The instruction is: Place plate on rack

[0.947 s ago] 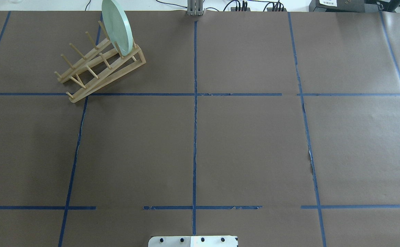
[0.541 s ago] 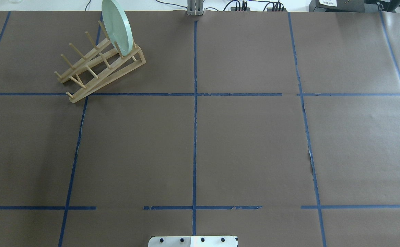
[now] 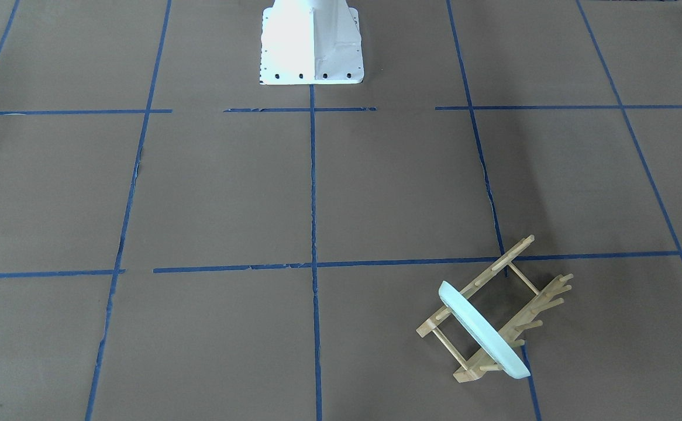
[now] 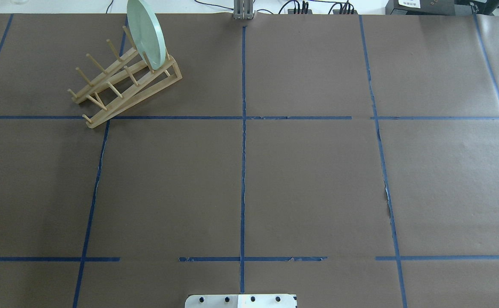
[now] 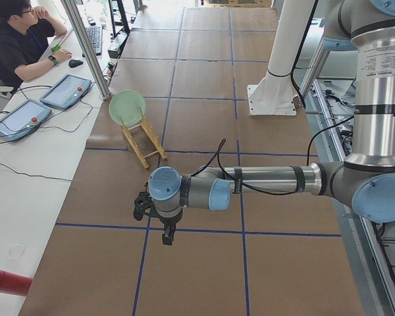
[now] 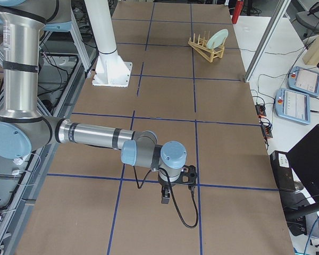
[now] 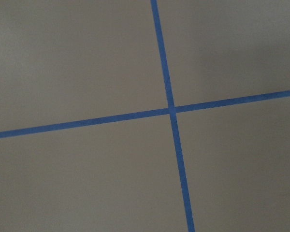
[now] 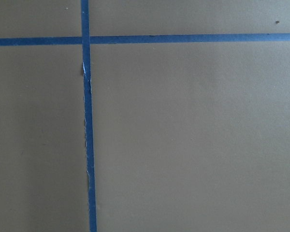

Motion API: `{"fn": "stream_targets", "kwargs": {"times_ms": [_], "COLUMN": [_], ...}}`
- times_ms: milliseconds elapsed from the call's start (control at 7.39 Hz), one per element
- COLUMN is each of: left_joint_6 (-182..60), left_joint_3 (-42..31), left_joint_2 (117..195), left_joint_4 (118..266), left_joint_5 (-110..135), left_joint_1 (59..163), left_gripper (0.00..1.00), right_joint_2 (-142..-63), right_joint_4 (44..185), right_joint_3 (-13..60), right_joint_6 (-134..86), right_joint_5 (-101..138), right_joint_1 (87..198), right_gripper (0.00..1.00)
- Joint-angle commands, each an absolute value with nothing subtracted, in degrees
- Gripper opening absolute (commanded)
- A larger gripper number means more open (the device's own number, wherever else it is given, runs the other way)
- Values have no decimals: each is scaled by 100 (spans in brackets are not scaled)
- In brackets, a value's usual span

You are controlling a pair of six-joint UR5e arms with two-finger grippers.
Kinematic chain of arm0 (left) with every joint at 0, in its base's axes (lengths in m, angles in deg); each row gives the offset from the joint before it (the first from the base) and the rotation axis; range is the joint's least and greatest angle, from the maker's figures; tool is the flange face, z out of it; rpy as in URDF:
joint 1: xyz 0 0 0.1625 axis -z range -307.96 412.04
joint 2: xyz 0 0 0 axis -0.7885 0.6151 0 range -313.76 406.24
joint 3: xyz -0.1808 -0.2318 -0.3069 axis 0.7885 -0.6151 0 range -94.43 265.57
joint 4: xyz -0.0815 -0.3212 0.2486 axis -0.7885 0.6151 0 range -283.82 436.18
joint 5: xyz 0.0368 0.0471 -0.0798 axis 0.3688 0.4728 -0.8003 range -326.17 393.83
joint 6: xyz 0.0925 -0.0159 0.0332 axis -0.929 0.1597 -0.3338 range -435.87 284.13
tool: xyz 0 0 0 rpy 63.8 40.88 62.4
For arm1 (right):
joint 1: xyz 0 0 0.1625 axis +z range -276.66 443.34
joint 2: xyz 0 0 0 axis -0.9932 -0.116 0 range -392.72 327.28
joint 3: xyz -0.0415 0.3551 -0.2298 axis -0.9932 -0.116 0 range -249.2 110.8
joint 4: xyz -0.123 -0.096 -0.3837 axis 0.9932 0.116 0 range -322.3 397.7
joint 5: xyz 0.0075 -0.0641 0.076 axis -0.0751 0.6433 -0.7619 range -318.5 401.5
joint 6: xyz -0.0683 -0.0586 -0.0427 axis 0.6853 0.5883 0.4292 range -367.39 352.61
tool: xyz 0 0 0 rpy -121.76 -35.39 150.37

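Both end effectors are nowhere near the action. The round pale mint-green plate [image 4: 147, 34] stands on edge in the small light-wood peg rack [image 4: 121, 87]. It sits in the slot at the rack's far end, leaning a touch, over at the far-left corner of the brown paper-covered desk [image 4: 309, 179]. Judging by how it sits, we'd call the placing done. The left end effector [image 5: 166, 236] hangs over the desk well apart from the rack, and the right end effector [image 6: 165, 199] hangs out toward the desk's opposite end. We see each only from the side cameras, so we cannot tell whether their fingers are apart or together. The wrist cameras give us nothing but brown paper and blue tape lines [image 7: 171, 110]. Now, the worry from here: that plate is about as wide as the rack and rides at its very end, so we reckon the load sits off-centre on a light frame. A bump to the desk or a careless pass by the left end effector could rock it. That could tip the plate out over the rack's end, or slide the whole rack toward the desk's far edge, which lies near. Any pass that way wants height and a wide berth.
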State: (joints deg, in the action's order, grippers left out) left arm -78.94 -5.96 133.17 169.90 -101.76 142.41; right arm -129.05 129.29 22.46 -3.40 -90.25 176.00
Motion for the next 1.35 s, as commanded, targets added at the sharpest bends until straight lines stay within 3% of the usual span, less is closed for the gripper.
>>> {"fn": "stream_targets", "kwargs": {"times_ms": [0, 1218], "left_joint_6": [-7930, -8378], "left_joint_3": [-846, -768], "left_joint_2": [13325, 13307], "left_joint_4": [16435, 16328], "left_joint_5": [-10161, -10135], "left_joint_1": [14257, 14257], "left_gripper": [100, 100], "right_joint_2": [-12905, -12905], "right_joint_4": [12929, 12929], "right_joint_3": [2247, 2247], "right_joint_6": [-335, -344], "right_joint_5": [-9025, -9025], "right_joint_1": [17606, 17606], "right_gripper": [100, 100]}}
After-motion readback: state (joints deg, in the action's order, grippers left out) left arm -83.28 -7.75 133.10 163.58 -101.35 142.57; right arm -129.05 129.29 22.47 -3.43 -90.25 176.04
